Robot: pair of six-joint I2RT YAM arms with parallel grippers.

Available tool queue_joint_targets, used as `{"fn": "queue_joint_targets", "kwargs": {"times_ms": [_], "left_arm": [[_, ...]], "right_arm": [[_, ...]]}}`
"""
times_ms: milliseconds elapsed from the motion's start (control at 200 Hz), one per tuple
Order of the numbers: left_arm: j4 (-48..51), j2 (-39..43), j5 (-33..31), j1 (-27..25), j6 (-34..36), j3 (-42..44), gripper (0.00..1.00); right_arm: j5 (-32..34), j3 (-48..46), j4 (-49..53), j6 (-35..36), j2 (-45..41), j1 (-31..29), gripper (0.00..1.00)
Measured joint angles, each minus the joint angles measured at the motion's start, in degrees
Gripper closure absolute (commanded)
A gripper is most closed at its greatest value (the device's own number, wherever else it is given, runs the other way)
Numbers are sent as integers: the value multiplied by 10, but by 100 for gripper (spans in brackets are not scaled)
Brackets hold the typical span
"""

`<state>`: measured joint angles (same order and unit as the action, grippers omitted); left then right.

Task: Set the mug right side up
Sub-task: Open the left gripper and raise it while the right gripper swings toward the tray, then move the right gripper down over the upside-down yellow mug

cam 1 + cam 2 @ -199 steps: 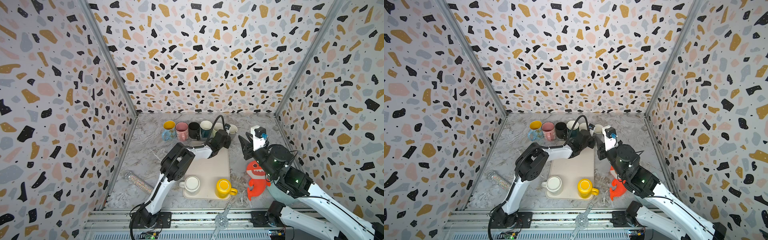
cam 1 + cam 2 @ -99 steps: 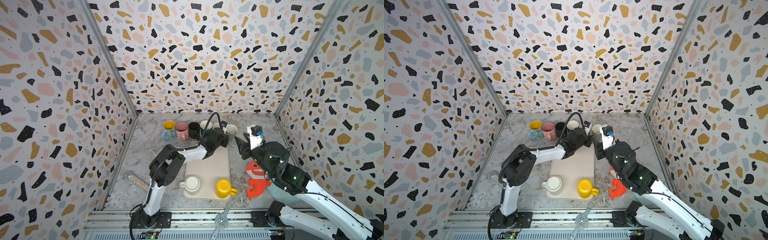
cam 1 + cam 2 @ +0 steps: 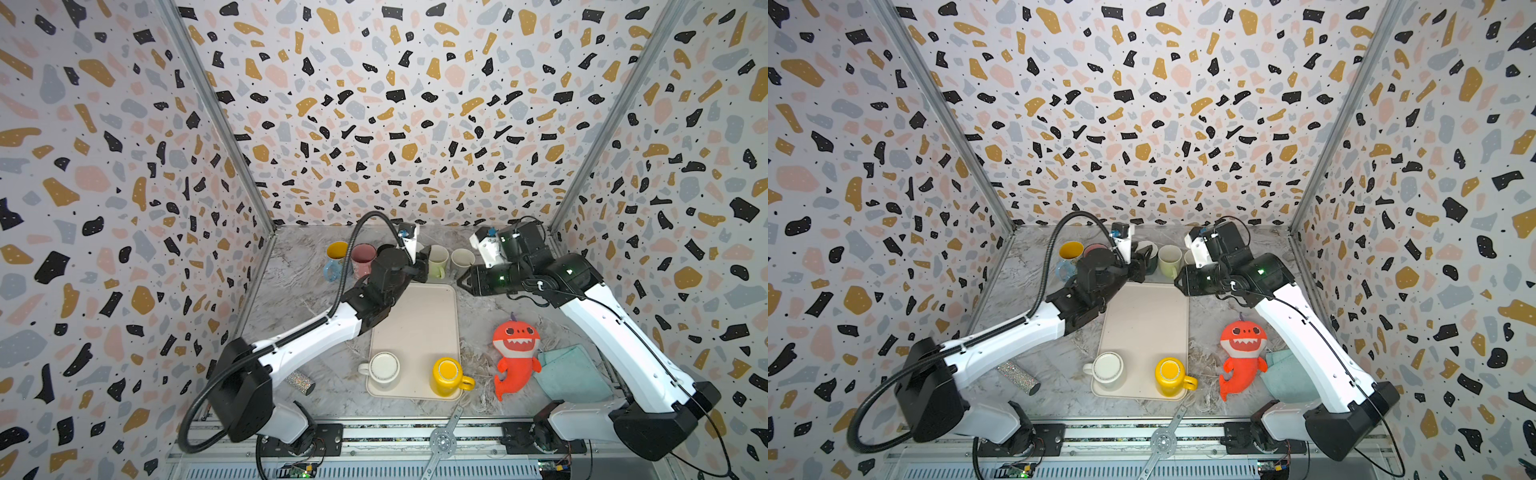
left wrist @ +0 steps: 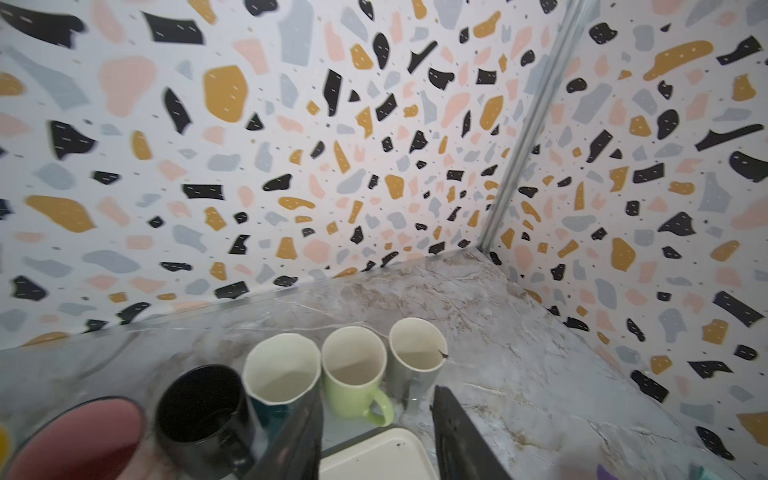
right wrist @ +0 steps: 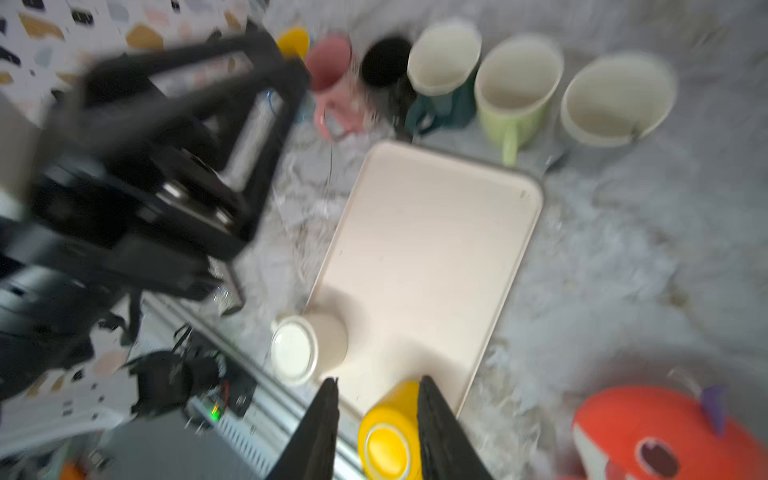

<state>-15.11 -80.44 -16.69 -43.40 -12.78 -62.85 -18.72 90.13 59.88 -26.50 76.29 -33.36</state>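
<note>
Two grippers, both empty: the left gripper [image 4: 378, 399], jaws apart, moves high in the air at 12 o'clock, short of the upright mugs [image 3: 438, 259]; the right gripper [image 5: 378, 382], jaws narrowly apart, hovers at 1 o'clock. Base-up on the tray stand a white mug [image 3: 384, 368] at 7 o'clock and a yellow mug [image 3: 448, 374] at 5. I judge this the approach: next, descend, clamp one mug's wall, lift, roll it over
</note>
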Motion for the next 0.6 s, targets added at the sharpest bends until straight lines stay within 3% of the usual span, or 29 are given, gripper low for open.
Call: {"fn": "queue_joint_targets", "kwargs": {"times_ms": [120,290,601], "left_arm": [[12,58,-27,21,-3,30,46],[33,91,-50,33,-3,34,45],[58,97,-60,39,-3,60,43]], "right_arm": [[-89,-34,63,-38,-16,0,66],[-193,-164,113,-96,-93,0,60],[-291,-323,139,-170,-143,1,49]]}}
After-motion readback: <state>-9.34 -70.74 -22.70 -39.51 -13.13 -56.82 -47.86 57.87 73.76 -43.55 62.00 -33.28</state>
